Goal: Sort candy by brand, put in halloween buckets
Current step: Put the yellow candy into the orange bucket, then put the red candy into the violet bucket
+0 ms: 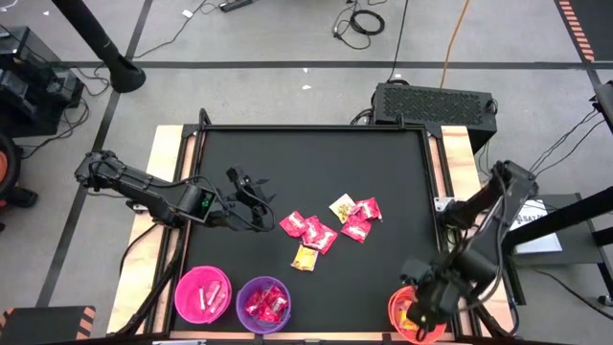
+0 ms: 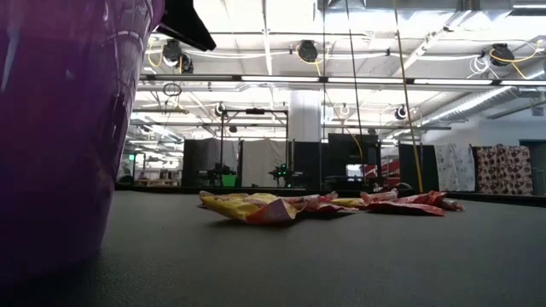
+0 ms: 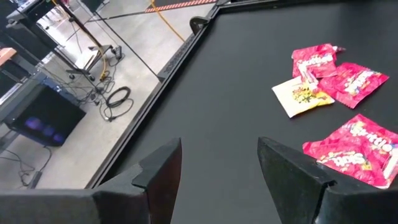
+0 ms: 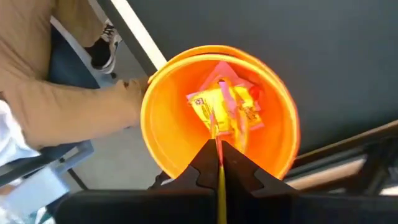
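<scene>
Red and yellow candy packets (image 1: 326, 230) lie flat and loose in the middle of the black table; the low view shows them too (image 2: 256, 207). Along the near edge stand a pink bucket (image 1: 203, 292), a purple bucket (image 1: 263, 304) and an orange bucket (image 1: 400, 305). My right gripper (image 4: 218, 146) hangs over the orange bucket (image 4: 168, 143), shut on a yellow candy packet. Yellow packets (image 4: 224, 106) lie inside that bucket. My left gripper (image 3: 217, 174) waits open above the table, left of the loose candy (image 3: 357, 149). My right gripper pinches a yellow candy packet between its two fingers. The packet shows edge-on as a thin yellow strip (image 4: 220, 180) in the seam of the shut fingers. The fingers point down into the orange bucket's mouth. The packet is clear of the table; which part is held is hidden.
A person in tan trousers sits just past the table's near edge, one leg (image 4: 127, 102) close to the orange bucket's rim. The purple bucket (image 2: 60, 128) fills the left of the low view. A raised frame (image 1: 316, 127) borders the table.
</scene>
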### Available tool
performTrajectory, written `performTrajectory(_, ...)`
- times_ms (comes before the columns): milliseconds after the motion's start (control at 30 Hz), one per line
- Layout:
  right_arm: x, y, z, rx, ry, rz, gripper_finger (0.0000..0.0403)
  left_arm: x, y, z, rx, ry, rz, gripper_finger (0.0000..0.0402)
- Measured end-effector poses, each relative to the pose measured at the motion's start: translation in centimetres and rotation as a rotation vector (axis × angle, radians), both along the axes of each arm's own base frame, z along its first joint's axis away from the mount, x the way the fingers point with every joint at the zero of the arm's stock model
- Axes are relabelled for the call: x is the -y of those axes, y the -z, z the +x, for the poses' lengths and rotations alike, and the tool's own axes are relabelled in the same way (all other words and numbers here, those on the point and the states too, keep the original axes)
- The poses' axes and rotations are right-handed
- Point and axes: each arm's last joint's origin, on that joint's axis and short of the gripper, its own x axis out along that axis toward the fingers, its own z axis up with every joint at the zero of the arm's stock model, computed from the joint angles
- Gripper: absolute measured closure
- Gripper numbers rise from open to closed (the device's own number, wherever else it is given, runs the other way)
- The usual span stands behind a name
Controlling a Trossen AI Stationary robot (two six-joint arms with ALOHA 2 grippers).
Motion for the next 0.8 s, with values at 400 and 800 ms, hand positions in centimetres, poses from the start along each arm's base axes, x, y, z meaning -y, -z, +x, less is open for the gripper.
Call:
performTrajectory(400, -4.0, 4.9, 1.3, -0.06, -0.074, -0.108, 0.0372, 0.1, -0.1, 0.2, 0.02, 0.023, -0.035, 0.0183)
performTrajectory(800, -2.0, 1.9, 0.0, -0.066, -0.016, -0.134, 0.0244, 0.4, -0.3, 0.5, 0.054, 0.07, -0.09, 0.0183)
